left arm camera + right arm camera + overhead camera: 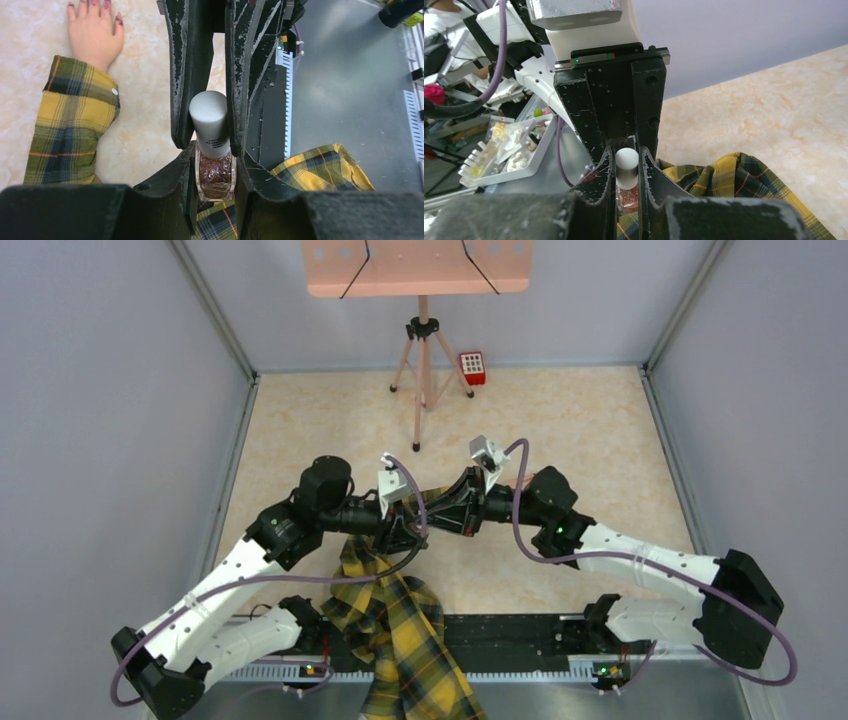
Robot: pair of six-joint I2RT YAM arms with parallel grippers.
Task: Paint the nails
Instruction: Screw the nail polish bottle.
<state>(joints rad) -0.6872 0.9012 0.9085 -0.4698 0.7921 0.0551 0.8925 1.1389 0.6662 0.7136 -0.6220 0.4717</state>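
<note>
Evidently the left jaws are clamping the probably light, slick glass polish bottle (215,180) over the plaid sleeve (70,120), the right jaws are pinching its smooth cap (210,115) sideways, and the nails (106,5) are lying just beyond the sleeve's cuff.

Walled booth around a marbled worktop

Plain lavender-grey walls (100,390) enclose a beige, marble-patterned worktop (600,420) under soft, even light. A thin-legged tripod (424,360) stands near the far wall and carries a salmon-pink board (415,265). A small red keypad box (472,368) sits just beside its feet.
</note>
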